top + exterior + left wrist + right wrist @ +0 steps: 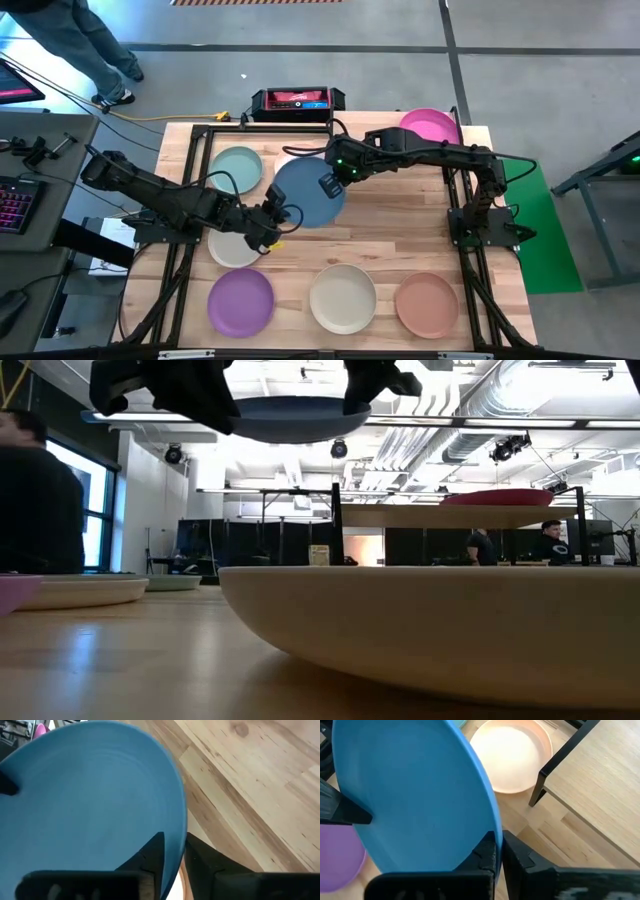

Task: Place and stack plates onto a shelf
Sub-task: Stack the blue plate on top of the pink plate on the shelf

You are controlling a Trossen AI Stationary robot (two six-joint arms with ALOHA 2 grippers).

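Above the middle of the plank-topped bench, my right tool clamps the round matte blue plate while my left tool straddles its opposite rim, jaws slightly apart, so one-sided support could tip it.

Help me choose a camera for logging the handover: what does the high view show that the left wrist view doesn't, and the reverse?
Only the high view shows both arms meeting over the table, and the other plates: teal, purple, cream, salmon-brown and magenta.

Only the left wrist view shows, close up, the left gripper with the plate's rim between its fingers.

Both show the blue plate, the left gripper at its edge and the plank table.
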